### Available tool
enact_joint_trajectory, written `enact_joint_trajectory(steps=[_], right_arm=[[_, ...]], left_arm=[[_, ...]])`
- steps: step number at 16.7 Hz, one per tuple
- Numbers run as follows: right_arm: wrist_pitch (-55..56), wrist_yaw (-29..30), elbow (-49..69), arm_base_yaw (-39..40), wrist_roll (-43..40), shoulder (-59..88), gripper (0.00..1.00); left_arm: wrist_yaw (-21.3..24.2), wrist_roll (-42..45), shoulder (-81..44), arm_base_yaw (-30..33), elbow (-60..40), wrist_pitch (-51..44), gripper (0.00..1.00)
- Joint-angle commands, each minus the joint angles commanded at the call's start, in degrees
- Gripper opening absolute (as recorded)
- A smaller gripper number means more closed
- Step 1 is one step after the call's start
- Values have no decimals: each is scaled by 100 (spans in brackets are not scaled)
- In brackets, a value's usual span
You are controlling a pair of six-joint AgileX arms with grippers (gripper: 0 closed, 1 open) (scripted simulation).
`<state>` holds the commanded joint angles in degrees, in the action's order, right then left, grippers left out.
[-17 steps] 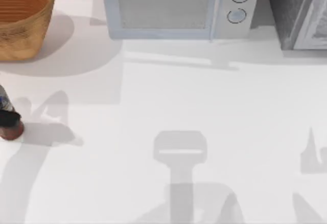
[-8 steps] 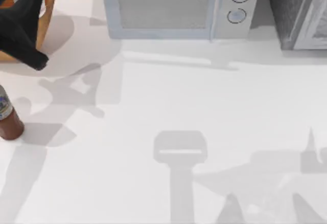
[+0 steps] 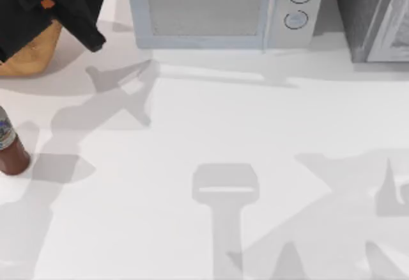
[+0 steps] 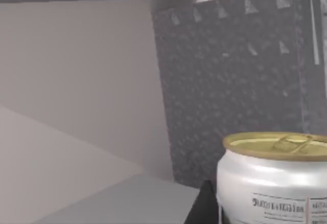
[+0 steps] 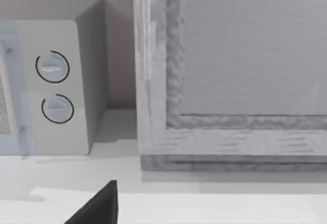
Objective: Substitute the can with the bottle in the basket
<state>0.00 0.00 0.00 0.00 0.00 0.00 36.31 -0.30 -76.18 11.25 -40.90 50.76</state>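
The can (image 4: 273, 183), white with a dull gold top, sits close in the left wrist view with a dark finger (image 4: 203, 206) against its side. My left gripper (image 3: 48, 2) hangs over the basket (image 3: 29, 56) at the table's back left, shut on the can and held up off the basket. Most of the orange-brown basket is hidden under the black arm. The bottle (image 3: 9, 149), reddish-brown with a blue-and-white label, stands upright at the left edge, in front of the basket. One dark fingertip (image 5: 97, 208) of my right gripper shows in the right wrist view.
A pale microwave (image 3: 220, 11) stands along the back of the table, with a grey speckled cabinet (image 3: 377, 15) to its right. The white tabletop (image 3: 255, 120) stretches from the middle to the right, crossed by arm shadows.
My left arm has come into the top view over the basket and shifted right. The arm shadows on the table have moved. The bottle has stayed put.
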Motion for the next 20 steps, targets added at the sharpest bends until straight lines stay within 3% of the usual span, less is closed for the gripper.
enact_joint_trajectory(steps=[20], right_arm=[[0, 0, 0, 0, 0, 0, 100]], left_arm=[[2356, 138, -5059, 832, -2096, 2303, 0]])
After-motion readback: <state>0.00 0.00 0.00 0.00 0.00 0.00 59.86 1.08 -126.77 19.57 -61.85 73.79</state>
